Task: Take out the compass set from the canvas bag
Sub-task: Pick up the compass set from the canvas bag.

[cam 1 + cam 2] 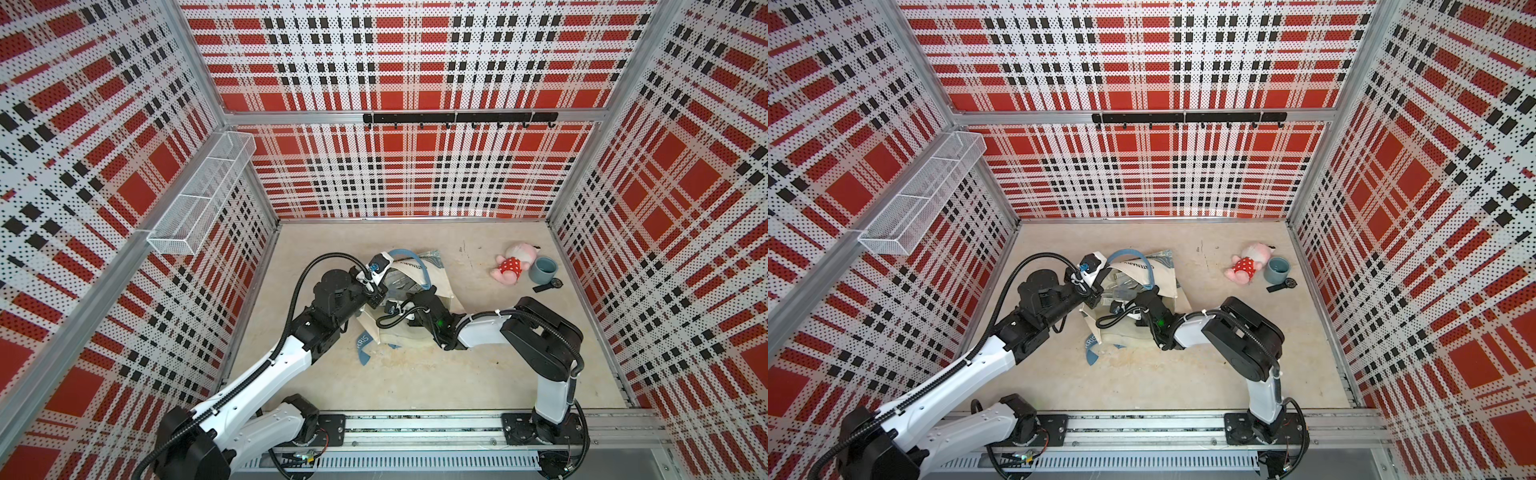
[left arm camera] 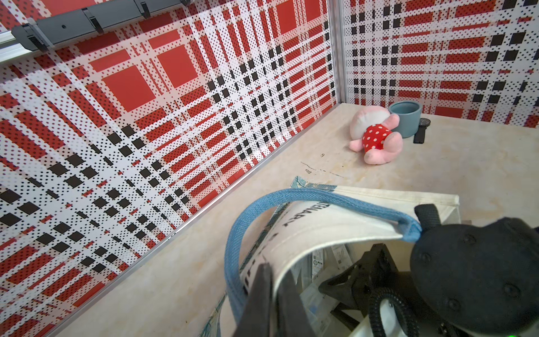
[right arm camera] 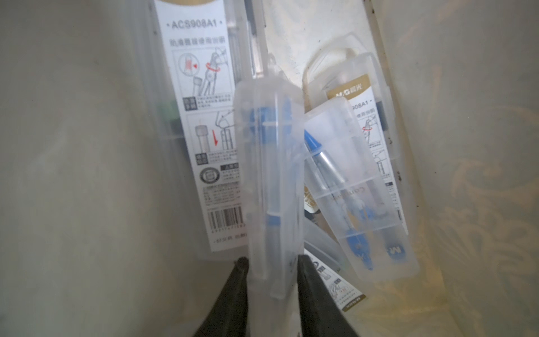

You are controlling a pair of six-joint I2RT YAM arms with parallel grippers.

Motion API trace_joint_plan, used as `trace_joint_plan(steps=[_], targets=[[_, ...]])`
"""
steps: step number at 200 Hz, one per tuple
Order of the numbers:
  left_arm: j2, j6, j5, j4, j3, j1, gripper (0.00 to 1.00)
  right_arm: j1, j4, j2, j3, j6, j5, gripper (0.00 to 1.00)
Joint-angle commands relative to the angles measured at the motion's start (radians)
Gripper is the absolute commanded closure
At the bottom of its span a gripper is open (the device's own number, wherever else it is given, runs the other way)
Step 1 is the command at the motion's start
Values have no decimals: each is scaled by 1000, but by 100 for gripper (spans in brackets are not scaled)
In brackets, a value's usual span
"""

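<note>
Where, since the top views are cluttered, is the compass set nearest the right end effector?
In the right wrist view, the compass case stands on edge inside the canvas bag, between the fingertips of the right end effector, beside another case.

Your bench (image 1: 436,374) carries the canvas bag (image 1: 419,266) near centre, and far right a pink plush toy (image 1: 512,266) against a grey-blue cup (image 1: 544,270), plus a black item (image 1: 548,285), possibly a watch.

even bright light — top views warped; rt wrist view dim, blurry
</note>
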Motion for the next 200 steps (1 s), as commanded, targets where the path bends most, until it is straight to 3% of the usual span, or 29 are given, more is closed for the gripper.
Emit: trace_joint_plan(steps=[1, 127, 200], targets=[[-41, 8, 29, 147, 23, -8, 100, -11, -1, 19, 13, -7, -3, 72], [-40, 8, 20, 145, 20, -8, 100, -10, 35, 82, 60, 33, -49, 80], [-25, 8, -58, 129, 44, -21, 100, 23, -83, -31, 34, 88, -63, 85]])
